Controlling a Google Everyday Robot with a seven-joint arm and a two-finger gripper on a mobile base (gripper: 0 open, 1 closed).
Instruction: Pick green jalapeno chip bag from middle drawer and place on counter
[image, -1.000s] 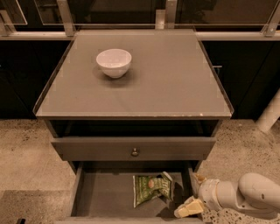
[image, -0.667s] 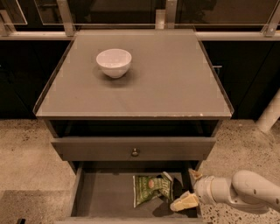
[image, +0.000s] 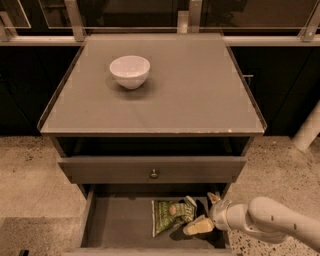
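Drawer (image: 117, 225): the lowest level in view, standing open toward the near edge so that its flat grey floor can be reached from above. The left half of the floor is bare.
Bowl (image: 129, 71): white and upright on the far-left part of the tabletop, well apart from the drawer's contents. It has no part in the task.
Tabletop (image: 200, 95): grey cabinet top with a thin raised rim. It is bare right of the bowl and along the near side, which looks like ample room for setting the bag down.
Front (image: 100, 170): grey panel with a small round knob (image: 154, 173), directly above the open drawer. It overhangs the drawer's far part, so a lift would probably have to come toward the near side before rising.
Bag (image: 172, 215): green and crinkled, lying flat on the drawer floor right of centre. It is slightly tilted, with a pale sealed end pointing far-right toward the tool. It is not lifted.
Tool (image: 206, 212): inside the drawer at its right side, just beside the bag's right edge. It is released and holds nothing, with one finger far and one near. The spread seems set to bracket the bag's right end. Whether a finger already touches the bag cannot be told.
Arm (image: 280, 222): white, entering from the near right, low and roughly level, apparently so that it passes beneath the front.
Stage: judged to be the approach. Grasping, lifting and placing are not yet done.
Risk: the thin foil edge may slip or crumple if the tool closes too shallowly on it.
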